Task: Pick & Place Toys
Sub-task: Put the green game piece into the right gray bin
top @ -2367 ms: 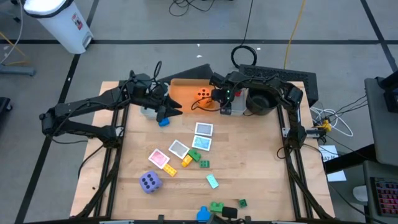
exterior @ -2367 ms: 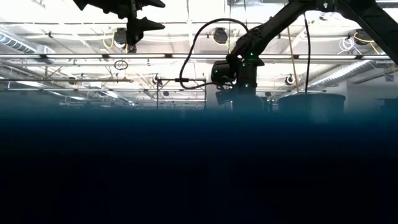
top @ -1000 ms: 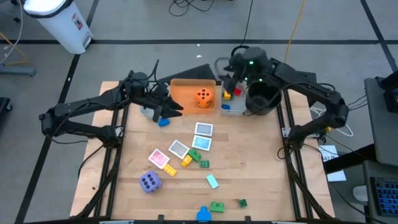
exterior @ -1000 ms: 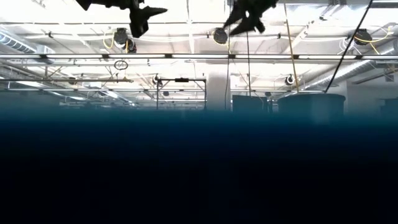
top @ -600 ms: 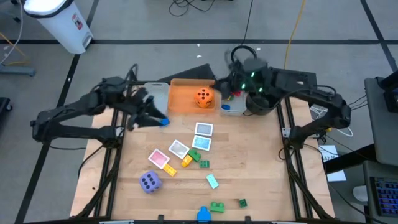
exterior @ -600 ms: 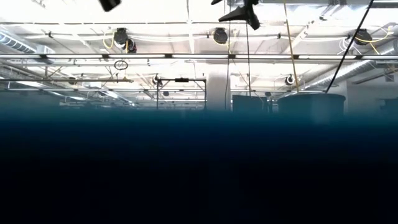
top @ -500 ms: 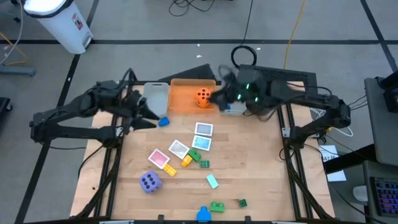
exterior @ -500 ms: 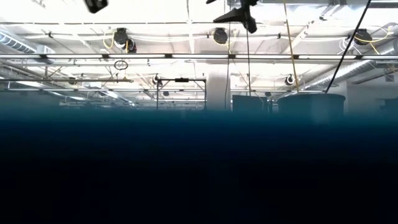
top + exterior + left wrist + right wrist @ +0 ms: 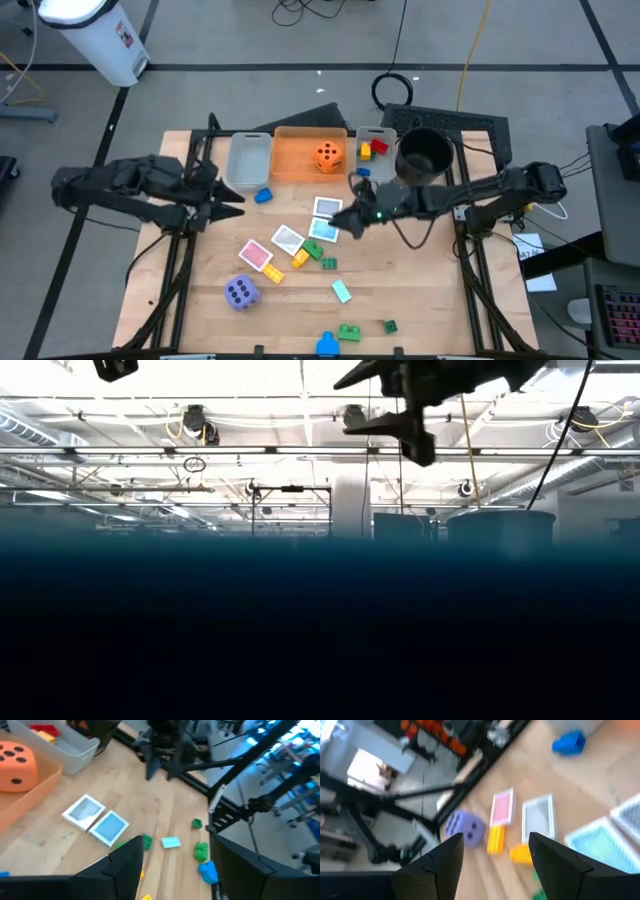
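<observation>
Several picture cards (image 9: 327,208) (image 9: 288,239), small bricks (image 9: 299,259) and a purple die (image 9: 241,292) lie on the wooden table. An orange die (image 9: 327,156) sits in the orange bin (image 9: 300,165). Red and yellow bricks (image 9: 370,149) lie in a small grey bin. A blue brick (image 9: 263,196) rests near the bins. My right gripper (image 9: 340,222) hovers open over the cards at the table's middle; its wrist view shows the purple die (image 9: 464,827) ahead. My left gripper (image 9: 235,205) hangs open at the table's left side, holding nothing.
A grey bin (image 9: 248,160) stands left of the orange one, and a black round bowl (image 9: 424,153) at the far right. More bricks (image 9: 348,331) lie near the front edge. Bare wood shows on the table's right half (image 9: 420,270).
My left gripper has drawn back from the bins toward the table's left edge. My right gripper has swung from above the far bins up and toward the near side, rolling as it went, and now hangs over the cards. No toy has moved.
</observation>
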